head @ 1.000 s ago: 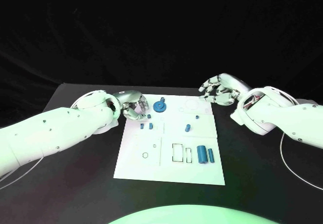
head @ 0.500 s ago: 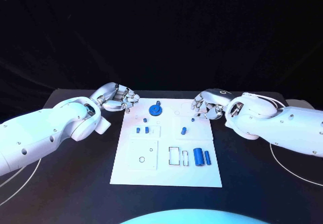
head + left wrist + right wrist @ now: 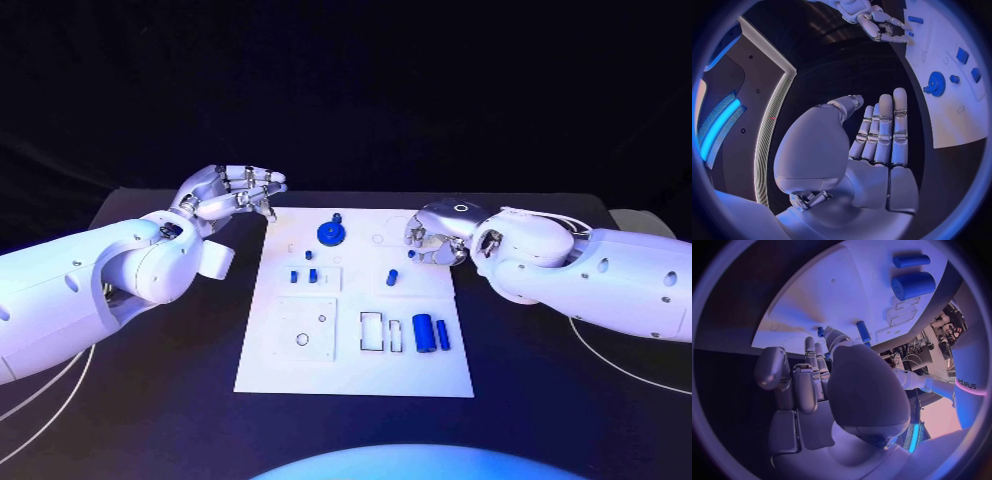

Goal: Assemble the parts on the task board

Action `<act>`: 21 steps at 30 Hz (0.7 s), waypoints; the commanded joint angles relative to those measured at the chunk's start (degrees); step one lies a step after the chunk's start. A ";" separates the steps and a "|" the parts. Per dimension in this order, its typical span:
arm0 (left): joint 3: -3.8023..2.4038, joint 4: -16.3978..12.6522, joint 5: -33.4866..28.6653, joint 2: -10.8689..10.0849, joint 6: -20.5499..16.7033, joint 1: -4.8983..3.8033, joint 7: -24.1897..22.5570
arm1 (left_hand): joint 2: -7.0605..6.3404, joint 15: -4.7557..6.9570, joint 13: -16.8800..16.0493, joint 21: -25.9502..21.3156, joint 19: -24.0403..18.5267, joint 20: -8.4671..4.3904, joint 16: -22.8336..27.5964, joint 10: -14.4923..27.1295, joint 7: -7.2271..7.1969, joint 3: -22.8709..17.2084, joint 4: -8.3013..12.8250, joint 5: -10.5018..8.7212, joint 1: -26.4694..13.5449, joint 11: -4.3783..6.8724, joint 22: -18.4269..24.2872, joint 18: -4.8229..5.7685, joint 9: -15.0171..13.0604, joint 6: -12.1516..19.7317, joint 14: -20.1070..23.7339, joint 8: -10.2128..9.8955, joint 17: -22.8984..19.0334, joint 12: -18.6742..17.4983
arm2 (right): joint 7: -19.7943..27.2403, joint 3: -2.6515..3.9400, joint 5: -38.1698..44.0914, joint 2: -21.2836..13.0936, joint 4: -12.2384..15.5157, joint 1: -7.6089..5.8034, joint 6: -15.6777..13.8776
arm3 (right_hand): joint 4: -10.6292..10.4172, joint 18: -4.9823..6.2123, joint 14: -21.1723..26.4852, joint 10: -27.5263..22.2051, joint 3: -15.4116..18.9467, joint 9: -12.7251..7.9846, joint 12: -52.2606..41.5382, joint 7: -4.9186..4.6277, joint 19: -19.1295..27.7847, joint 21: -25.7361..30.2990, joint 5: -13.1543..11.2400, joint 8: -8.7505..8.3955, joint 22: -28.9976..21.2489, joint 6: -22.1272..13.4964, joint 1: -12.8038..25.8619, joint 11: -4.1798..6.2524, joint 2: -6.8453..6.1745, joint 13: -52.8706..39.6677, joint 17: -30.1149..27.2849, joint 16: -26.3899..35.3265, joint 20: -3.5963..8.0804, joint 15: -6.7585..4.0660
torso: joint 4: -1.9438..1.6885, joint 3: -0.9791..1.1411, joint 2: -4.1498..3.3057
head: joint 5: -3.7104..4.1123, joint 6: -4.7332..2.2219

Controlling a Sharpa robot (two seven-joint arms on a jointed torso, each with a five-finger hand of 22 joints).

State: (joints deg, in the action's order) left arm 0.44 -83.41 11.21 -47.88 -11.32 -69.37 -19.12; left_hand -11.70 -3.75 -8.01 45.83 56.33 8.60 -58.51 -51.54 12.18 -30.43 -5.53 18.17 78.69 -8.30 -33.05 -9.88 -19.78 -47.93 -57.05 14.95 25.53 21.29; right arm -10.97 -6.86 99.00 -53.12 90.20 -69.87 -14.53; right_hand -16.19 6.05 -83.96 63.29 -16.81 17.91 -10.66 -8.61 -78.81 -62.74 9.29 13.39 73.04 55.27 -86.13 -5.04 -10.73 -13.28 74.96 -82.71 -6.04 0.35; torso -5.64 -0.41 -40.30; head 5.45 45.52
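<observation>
- On the black tabletop (image 3: 130,400), the white task board (image 3: 361,375) lies mid-scene between both arms.
- Left hand (image 3: 231,192) hovers off the board's far left corner, fingers (image 3: 879,130) straight and loosely together, grasping nothing.
- Right hand (image 3: 437,235) sits over the board's far right edge, fingers (image 3: 811,365) bent down toward a small blue peg (image 3: 413,254); cannot tell whether they hold it.
- Blue gear (image 3: 332,235) stands near the far edge, middle of board.
- Two small blue blocks (image 3: 300,277) lie left of centre; a short blue pin (image 3: 391,278) right of centre.
- Large blue cylinder (image 3: 423,333) and thinner blue rod (image 3: 443,335) lie side by side near the board's right edge, beside rectangular slots (image 3: 374,332).
</observation>
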 commanded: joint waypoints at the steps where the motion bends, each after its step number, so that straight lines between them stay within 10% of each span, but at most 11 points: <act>1: -0.04 -0.81 -5.29 -0.41 -0.15 0.05 -3.17 | 0.54 0.02 -0.07 -0.32 0.47 0.02 -0.38 -0.54 -0.10 0.20 0.22 -0.07 0.03 -0.08 0.08 -0.77 -0.05 -0.25 -0.62 0.31 -0.09 0.32 | -1.44 0.00 3.22 0.36 0.00 0.21 1.76 | 0.11 -0.84 -3.13 0.36 -0.89 -0.10 0.46 -0.44 -0.68 -0.69 0.03 -0.28 0.50 0.17 -0.27 -0.21 -0.54 0.46 0.89 -0.43 -0.05 0.32 | 0.07 0.03 0.01 | -0.03 0.09; 21: -0.04 -1.39 -6.16 -1.11 -0.28 0.12 -2.93 | 0.71 0.18 -0.07 -0.30 0.83 -0.16 -0.51 -0.75 -0.22 0.07 0.47 -0.05 0.31 0.05 0.13 -0.78 -0.07 -0.42 -0.91 0.47 -0.26 0.68 | -1.77 0.00 3.41 2.08 -1.67 1.52 3.36 | 4.43 -1.43 -3.26 4.94 -14.03 0.67 1.91 0.09 -1.85 -4.80 3.93 0.41 4.18 3.48 1.01 0.53 -2.03 4.01 1.95 -1.19 0.25 -0.35 | 0.08 0.10 0.03 | 0.08 0.48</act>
State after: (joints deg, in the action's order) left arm 0.46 -84.63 5.85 -49.01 -11.56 -69.23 -21.23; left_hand -11.42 -3.59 -8.00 45.83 56.72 8.60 -58.72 -51.94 11.96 -30.27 -5.37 18.16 78.97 -8.29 -32.99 -9.78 -19.79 -48.15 -57.65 15.22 25.34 21.63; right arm -11.99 -6.63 101.39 -51.14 88.78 -68.71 -13.40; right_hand -11.68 5.28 -83.94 67.81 -30.46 18.49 -9.01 -8.58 -80.35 -67.18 13.09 13.52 74.94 58.38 -85.79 -4.64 -12.66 -9.44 74.94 -83.70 -5.75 0.32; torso -5.57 -0.31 -40.26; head 5.56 45.96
